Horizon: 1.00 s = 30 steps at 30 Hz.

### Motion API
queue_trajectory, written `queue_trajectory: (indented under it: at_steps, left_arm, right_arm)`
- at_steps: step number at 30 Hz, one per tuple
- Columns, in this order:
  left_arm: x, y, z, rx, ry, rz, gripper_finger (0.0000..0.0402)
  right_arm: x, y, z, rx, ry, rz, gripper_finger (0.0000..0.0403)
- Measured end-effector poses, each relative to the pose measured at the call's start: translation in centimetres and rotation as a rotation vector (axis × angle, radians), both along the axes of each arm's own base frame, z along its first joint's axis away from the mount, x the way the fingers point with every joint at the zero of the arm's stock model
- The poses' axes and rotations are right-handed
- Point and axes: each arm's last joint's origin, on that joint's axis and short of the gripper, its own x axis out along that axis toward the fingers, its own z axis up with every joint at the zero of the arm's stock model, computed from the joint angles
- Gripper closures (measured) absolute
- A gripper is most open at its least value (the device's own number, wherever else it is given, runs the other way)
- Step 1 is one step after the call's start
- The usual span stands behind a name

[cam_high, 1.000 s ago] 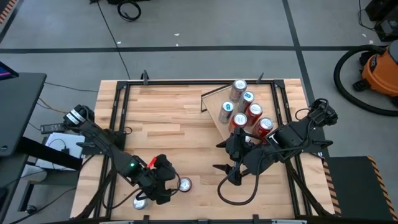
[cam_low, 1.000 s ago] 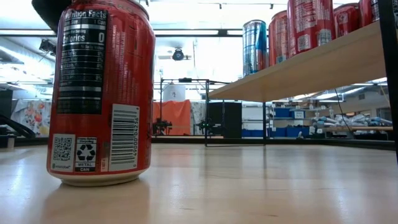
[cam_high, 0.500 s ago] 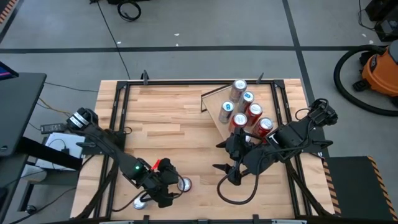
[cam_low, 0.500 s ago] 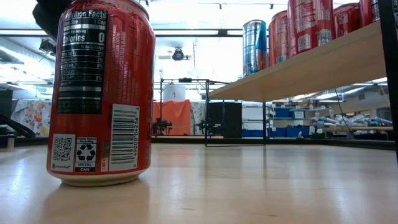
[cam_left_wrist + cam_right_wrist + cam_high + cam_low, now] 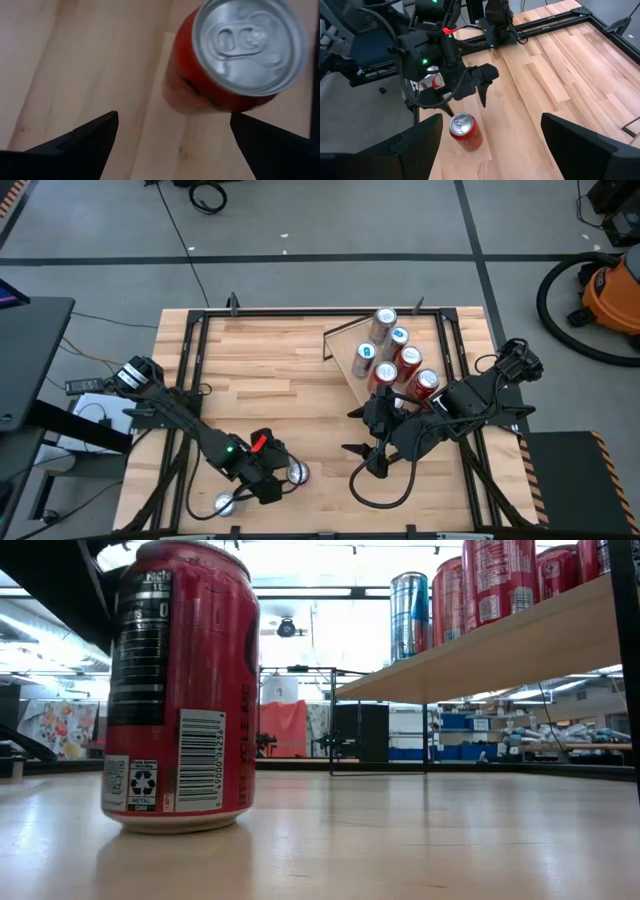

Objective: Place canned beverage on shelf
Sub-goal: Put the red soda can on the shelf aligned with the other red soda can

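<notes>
Butcher-block tabletop [image 5: 270, 370]: left pincer [image 5: 281, 481] open over red can [image 5: 297, 474].

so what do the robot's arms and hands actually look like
Both arms are matte black, jointed links. Each hand ends in two dark, tapered, pointed fingers: the left hand carries a small green light and a red tab near its wrist, with black cables looping along it. The right hand is equally black, cable trailing behind.

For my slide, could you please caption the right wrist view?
Left gripper open above a red can standing on the table.
</notes>
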Motion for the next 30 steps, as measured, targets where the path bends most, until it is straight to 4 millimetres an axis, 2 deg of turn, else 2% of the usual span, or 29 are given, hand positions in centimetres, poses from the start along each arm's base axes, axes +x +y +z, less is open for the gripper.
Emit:
queue_trajectory:
  at_steps: [13, 22, 30]
  left_arm:
    - [1.3, 2.0, 0.2, 0.027, -0.068, 0.18, 0.0006]
    - [1.1, 1.6, 0.0, -0.079, 0.044, 0.051, 0.0006]
    - [2.1, 1.9, 0.4, -0.041, -0.081, 0.117, 0.0006]
  right_arm:
    - [0.0, 0.0, 0.0, 0.0, 0.0, 0.0, 0.0055]
    - [0.0, 0.0, 0.0, -0.001, 0.0, 0.001, 0.0055]
    - [0.0, 0.0, 0.0, -0.004, -0.002, -0.003, 0.0055]
